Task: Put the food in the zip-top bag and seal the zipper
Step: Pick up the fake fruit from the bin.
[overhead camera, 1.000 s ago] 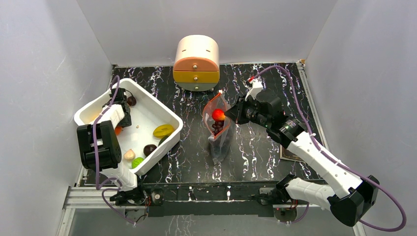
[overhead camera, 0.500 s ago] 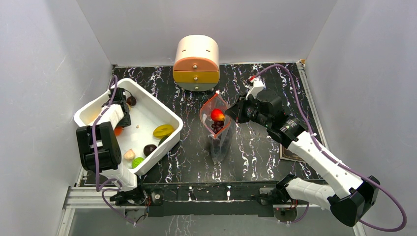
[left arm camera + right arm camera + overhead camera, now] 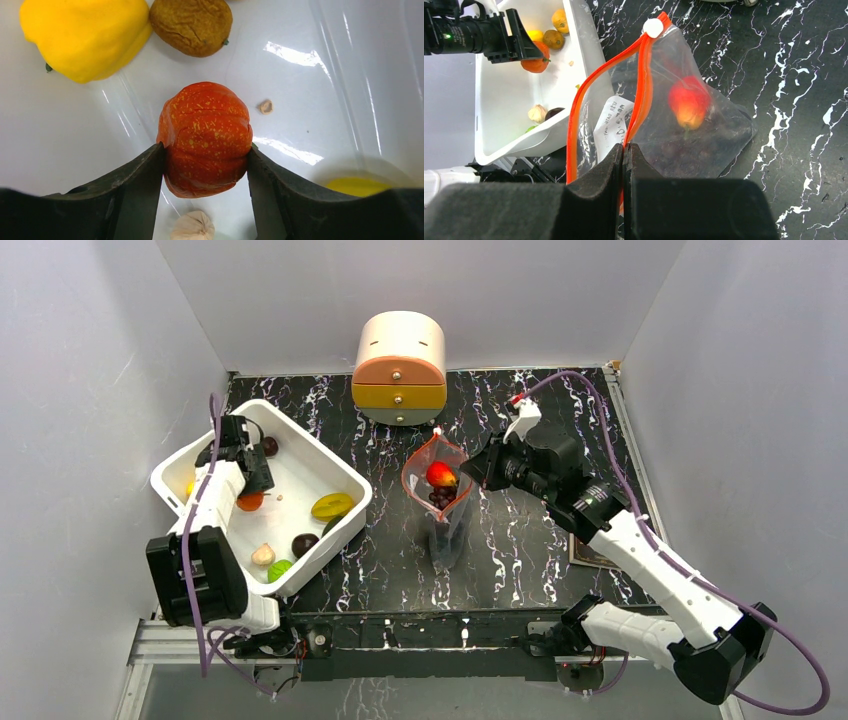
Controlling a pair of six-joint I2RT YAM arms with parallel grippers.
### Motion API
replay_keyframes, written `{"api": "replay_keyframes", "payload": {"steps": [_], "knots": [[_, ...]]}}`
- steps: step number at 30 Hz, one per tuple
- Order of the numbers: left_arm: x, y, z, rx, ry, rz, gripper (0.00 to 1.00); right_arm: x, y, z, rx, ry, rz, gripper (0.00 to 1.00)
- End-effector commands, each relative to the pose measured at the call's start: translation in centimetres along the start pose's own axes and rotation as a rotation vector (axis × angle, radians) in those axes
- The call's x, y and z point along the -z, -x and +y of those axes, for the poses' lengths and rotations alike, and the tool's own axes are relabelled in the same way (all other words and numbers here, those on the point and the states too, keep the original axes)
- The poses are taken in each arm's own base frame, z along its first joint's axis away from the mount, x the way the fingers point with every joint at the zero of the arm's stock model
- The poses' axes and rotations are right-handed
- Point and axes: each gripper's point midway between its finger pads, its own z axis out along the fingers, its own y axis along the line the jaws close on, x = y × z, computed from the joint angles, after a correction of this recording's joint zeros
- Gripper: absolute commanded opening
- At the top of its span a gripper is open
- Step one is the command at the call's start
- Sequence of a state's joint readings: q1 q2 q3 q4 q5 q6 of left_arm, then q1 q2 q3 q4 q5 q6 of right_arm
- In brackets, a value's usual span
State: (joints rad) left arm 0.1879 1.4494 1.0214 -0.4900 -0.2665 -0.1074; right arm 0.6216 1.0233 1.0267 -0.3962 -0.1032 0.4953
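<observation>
My left gripper [image 3: 204, 149] is shut on an orange pumpkin [image 3: 205, 137] and holds it over the white tub [image 3: 300, 455]; both show in the top view, gripper [image 3: 245, 490] and pumpkin [image 3: 249, 501]. The clear zip-top bag [image 3: 445, 525] stands open mid-table. It holds a red fruit [image 3: 438, 474] and dark grapes [image 3: 441, 497]. My right gripper [image 3: 624, 147] is shut on the bag's red-orange zipper [image 3: 574, 115], which ends in a white slider tab [image 3: 653, 27]. The tub also holds a yellow pepper [image 3: 85, 35], a brown piece [image 3: 191, 25], garlic [image 3: 263, 554] and a yellow-green piece [image 3: 331, 505].
A rounded drawer box [image 3: 400, 365] stands at the back, behind the bag. A dark card [image 3: 590, 555] lies under the right arm. Grey walls close in left, right and back. The tub sits at the table's left edge.
The left arm's elbow has swung toward the near edge, and the pumpkin in its gripper now shows more fully. The bag's mouth has spread wider and shifted slightly left.
</observation>
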Motion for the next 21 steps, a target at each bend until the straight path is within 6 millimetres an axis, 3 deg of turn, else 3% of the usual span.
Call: {"api": "replay_keyframes", "payload": {"steps": [1, 8, 12, 17, 21], "knots": [[2.9, -0.2, -0.9, 0.031, -0.084, -0.008, 0.22, 1.6, 3.2, 1.7, 0.027, 0.042, -0.103, 0.0], [6.4, -0.6, -2.9, 0.022, -0.255, -0.039, 0.23, 1.8, 2.7, 1.3, 0.039, 0.029, -0.084, 0.0], [8.3, -0.1, -4.6, -0.002, -0.378, -0.079, 0.23, 1.9, 2.3, 0.8, 0.048, 0.002, -0.07, 0.0], [10.9, 1.1, -6.3, 0.009, -0.504, -0.126, 0.23, 2.9, 3.2, 1.0, 0.032, 0.015, -0.144, 0.0], [12.6, 2.0, -7.2, 0.014, -0.568, -0.157, 0.23, 2.3, 3.1, 0.7, 0.016, -0.007, -0.13, 0.0]]}}
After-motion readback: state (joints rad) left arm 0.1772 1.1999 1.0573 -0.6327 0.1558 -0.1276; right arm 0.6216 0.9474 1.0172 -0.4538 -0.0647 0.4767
